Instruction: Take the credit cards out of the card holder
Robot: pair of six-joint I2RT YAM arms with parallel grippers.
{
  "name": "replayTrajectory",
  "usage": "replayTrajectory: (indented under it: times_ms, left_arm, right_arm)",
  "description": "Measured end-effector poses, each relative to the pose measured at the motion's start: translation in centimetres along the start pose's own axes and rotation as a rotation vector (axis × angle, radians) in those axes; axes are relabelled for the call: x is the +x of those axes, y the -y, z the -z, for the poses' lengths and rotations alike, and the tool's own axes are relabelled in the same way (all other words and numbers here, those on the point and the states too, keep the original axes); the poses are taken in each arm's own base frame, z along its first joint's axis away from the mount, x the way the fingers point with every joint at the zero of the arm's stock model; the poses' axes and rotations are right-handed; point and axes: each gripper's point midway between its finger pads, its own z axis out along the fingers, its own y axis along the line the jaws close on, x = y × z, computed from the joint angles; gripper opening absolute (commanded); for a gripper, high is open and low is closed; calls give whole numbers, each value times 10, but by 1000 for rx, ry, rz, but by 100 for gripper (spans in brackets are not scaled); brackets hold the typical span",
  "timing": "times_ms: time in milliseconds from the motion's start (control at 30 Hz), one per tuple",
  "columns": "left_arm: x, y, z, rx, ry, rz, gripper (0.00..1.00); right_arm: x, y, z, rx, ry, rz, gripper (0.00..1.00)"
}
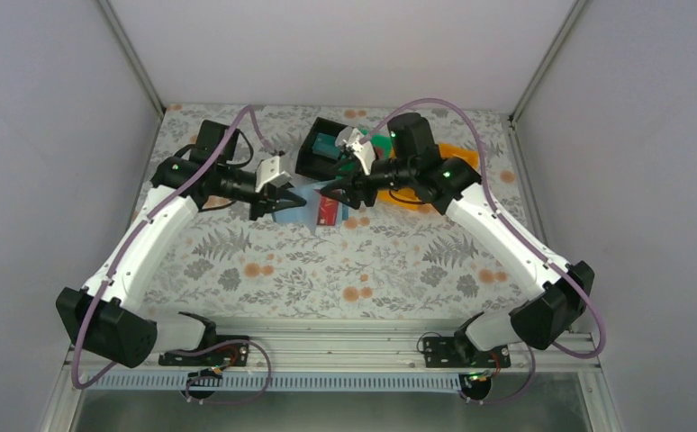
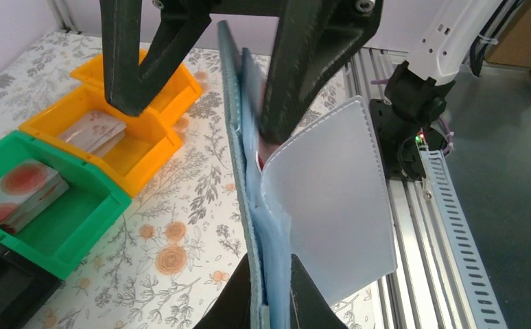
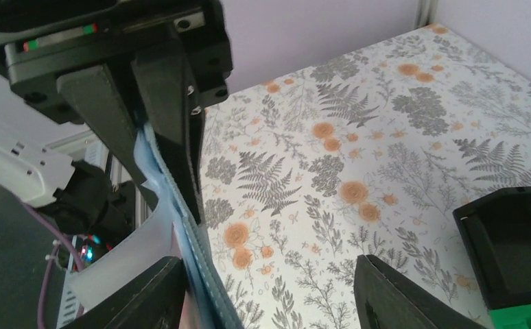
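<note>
Floral table (image 1: 327,270): your left hand (image 2: 269,305) clamps the card holder (image 2: 324,205) upright mid-frame, right hand (image 3: 269,266) open around it.

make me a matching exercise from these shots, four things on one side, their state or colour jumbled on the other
1 card holder
2 green bin
3 right gripper
4 left gripper

a pale cards with red marks inside
b jaws shut
c blue, held on edge
d jaws open

Pairs: 1-c, 2-a, 3-d, 4-b
</note>
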Motion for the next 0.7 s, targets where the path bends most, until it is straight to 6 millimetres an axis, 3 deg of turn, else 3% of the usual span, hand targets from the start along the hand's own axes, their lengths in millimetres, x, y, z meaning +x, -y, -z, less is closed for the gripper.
replayTrajectory:
  times_ms: [233,300,433,567,633,700]
  left_arm:
    - [-7,11,-5,37,5,-35,2]
    - [-9,13,-7,41,-2,-42,2]
    - [-5,9,-10,28,-24,-39,3]
    - [1,2,-11,1,-53,-38,5]
    - [1,1,-10,-4,-56,-39,25]
    - [1,0,-7,-7,-57,-41,59]
  right_arm:
    - [10,-26,-12,-62,-50,88,69]
    - [10,-31,-17,-79,-61,99,58]
    - [9,-32,-24,-89,-77,94,24]
    - [15,-34,-29,-100,-102,38,5]
    - [15,-33,-29,-94,-102,8,4]
    - [14,-31,-29,-84,-94,-14,4]
